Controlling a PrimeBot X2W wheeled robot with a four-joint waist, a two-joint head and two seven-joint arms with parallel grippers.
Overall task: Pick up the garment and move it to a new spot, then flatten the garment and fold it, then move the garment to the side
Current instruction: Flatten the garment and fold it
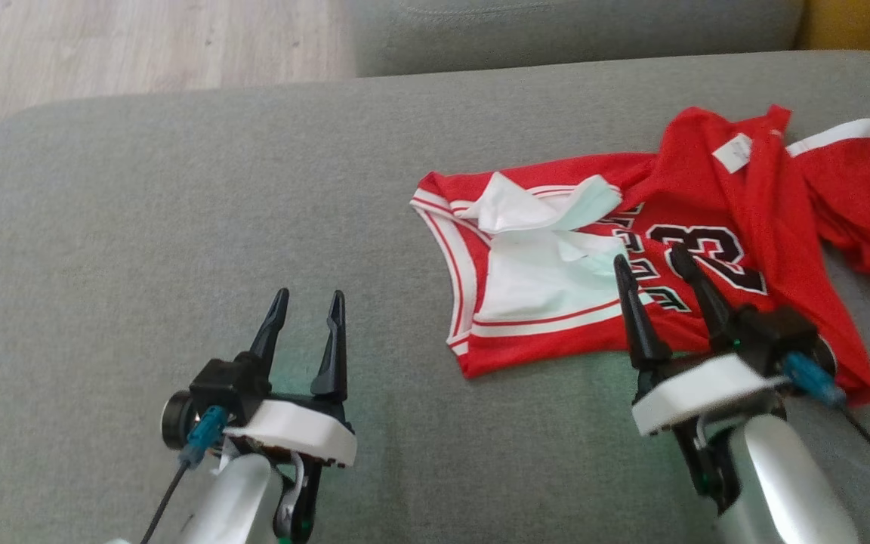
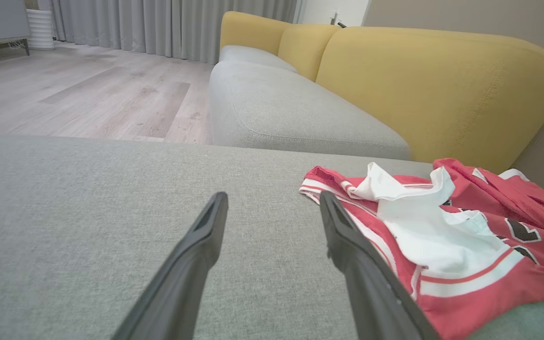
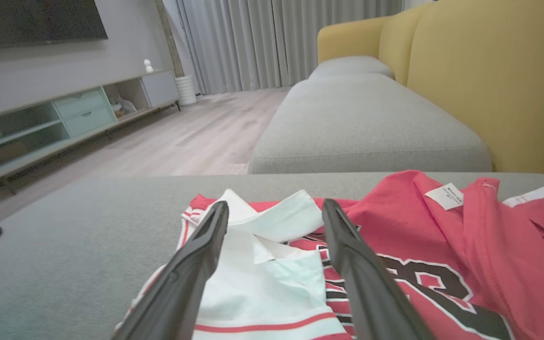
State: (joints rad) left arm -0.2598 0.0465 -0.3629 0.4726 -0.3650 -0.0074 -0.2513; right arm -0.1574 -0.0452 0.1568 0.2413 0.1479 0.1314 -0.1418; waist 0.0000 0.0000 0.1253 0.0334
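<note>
Left claw [image 1: 310, 295] and right claw [image 1: 650, 257] both gape wide, empty; pinching one layer of the crumpled jersey [image 1: 707, 196] risks bunching.

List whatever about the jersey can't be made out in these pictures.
- Head view: the jersey runs off the right edge, so its far end is cut off.
- Its white tag: print too small to read in head and right wrist views.
- Lettering beside the 23: partly covered by the turned-out white lining and the right gripper.
- Whether that gripper's fingers touch the cloth: unclear in either view.
</note>
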